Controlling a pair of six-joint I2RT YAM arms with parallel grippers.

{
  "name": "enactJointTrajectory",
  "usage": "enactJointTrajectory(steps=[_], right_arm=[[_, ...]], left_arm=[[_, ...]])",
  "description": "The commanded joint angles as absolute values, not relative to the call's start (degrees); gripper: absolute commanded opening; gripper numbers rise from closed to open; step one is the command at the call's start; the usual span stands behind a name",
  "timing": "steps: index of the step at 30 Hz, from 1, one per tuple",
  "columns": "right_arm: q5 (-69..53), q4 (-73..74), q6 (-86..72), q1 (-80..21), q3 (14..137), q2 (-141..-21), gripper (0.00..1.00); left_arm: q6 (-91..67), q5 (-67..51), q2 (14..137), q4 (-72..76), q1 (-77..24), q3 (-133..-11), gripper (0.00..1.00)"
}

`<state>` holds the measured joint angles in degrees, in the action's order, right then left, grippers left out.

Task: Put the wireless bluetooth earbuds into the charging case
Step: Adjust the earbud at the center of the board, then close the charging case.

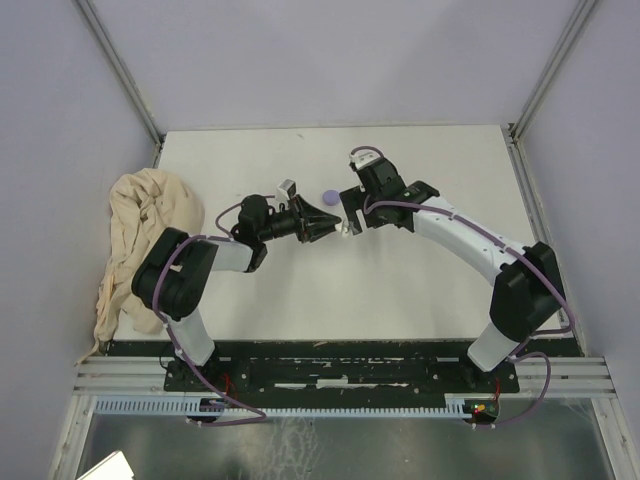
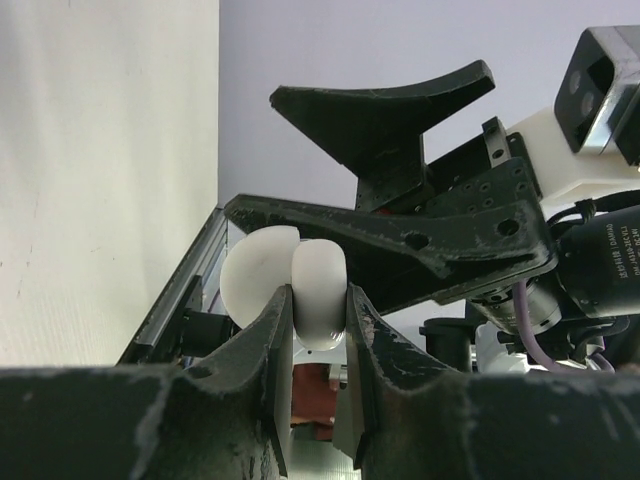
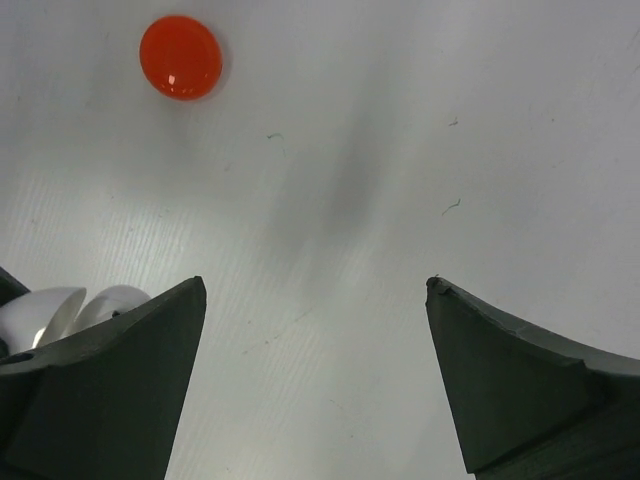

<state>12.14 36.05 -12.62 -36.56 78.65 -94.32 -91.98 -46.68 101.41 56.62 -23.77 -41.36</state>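
Observation:
My left gripper (image 2: 318,292) is shut on a white round charging case (image 2: 300,265), which stands open with its two halves apart and is held above the table. In the top view the left gripper (image 1: 333,225) holds the case (image 1: 346,229) mid-table. My right gripper (image 1: 351,212) is open and empty, right beside the case, one finger close to it and one well clear of it (image 2: 255,150). In the right wrist view the gripper (image 3: 315,285) has wide-spread fingers, with the case (image 3: 60,305) at its lower left. No earbuds are in view.
A lilac disc (image 1: 329,197) lies on the table just behind the grippers. The same disc looks red in the right wrist view. A crumpled beige cloth (image 1: 140,240) lies at the table's left edge.

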Motion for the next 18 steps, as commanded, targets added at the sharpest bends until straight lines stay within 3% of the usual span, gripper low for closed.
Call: enactJointTrajectory(steps=[1,9,18], right_arm=[[16.3,29.3,-16.69,-35.74,76.19,-91.45,1.0],[19.1,-1.02,-24.22,-35.71,49.68,-78.09,1.0],[15.18,-25.4,-17.74,-35.84,36.35,-77.14,1.0]], left_arm=[[-89.57,-45.75,99.36,57.45,-24.24,-42.61,0.03],[-102.31,-33.11,107.09,68.12,-24.68,-46.0,0.03],[-103.79,-24.24,109.17,62.08,-28.41,-50.93,0.03]])
